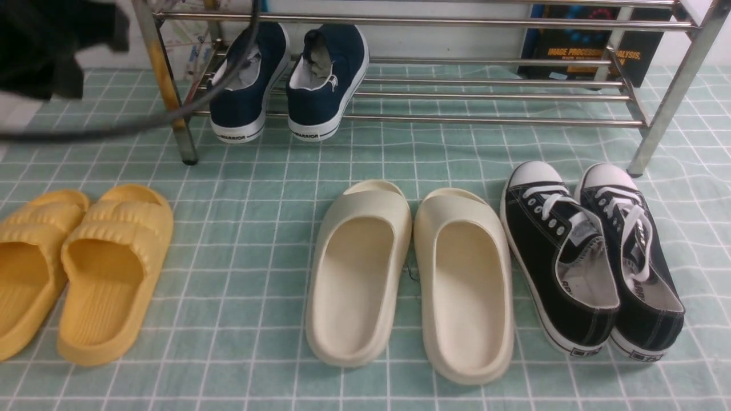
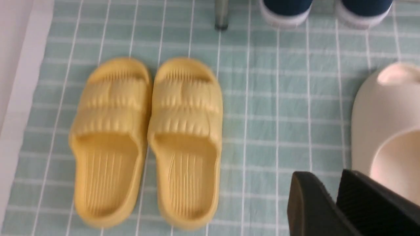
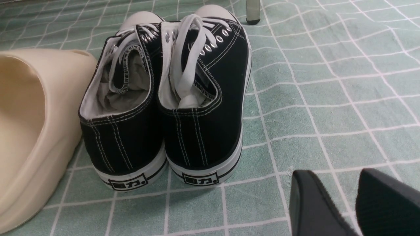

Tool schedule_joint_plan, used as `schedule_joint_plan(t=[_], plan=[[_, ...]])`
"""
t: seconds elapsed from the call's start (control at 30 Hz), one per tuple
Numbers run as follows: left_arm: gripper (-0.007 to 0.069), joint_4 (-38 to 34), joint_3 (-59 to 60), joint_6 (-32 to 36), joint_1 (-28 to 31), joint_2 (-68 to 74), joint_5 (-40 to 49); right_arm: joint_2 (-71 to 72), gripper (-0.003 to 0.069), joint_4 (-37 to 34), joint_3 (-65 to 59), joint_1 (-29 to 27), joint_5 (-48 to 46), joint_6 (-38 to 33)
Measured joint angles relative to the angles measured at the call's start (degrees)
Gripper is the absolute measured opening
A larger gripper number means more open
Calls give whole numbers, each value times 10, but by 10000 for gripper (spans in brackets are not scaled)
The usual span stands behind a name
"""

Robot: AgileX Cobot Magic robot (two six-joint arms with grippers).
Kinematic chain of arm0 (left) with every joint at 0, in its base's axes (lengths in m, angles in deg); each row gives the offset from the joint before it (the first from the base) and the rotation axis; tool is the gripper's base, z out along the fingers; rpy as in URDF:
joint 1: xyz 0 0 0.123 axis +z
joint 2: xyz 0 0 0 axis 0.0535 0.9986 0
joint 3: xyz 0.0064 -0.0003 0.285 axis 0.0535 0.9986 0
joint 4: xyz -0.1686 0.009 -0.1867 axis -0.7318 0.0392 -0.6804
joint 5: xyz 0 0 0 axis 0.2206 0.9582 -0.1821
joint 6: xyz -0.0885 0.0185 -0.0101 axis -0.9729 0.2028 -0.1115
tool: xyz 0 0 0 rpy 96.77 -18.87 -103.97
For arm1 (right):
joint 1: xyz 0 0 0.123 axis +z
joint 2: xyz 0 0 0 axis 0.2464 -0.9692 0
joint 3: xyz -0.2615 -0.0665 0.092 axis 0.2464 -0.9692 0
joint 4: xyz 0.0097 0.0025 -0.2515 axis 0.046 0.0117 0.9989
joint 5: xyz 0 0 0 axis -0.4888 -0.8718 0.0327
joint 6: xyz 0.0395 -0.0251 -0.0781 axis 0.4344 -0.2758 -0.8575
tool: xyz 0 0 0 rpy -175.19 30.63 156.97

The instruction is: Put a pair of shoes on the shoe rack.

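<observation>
Gently now, with the navy canvas sneakers (image 1: 347,63) on the steel rack's (image 1: 428,22) lower tier, far left, I should keep my left gripper (image 2: 325,177) and right gripper (image 3: 334,175), both parted and empty, clear of them.

Before me, a green tiled-pattern surface (image 1: 240,240) carries yellow slides (image 1: 114,274), cream slides (image 1: 360,279) and black lace-up sneakers (image 1: 559,257). The steel rack's (image 1: 485,119) feet rest on it too.

"WARRIOR" on navy sneaker heels (image 1: 309,128); "IMAGE PROCESSING ANALYSIS" on book (image 1: 588,54)
</observation>
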Motion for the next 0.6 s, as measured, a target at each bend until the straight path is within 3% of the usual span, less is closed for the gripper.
schedule_joint_plan(t=[0.23,0.6], plan=[[147,-39,215,-17,0,-194,-61,0,247,0,0,0,0,0],[147,-110,352,-11,0,-352,-107,0,247,0,0,0,0,0]])
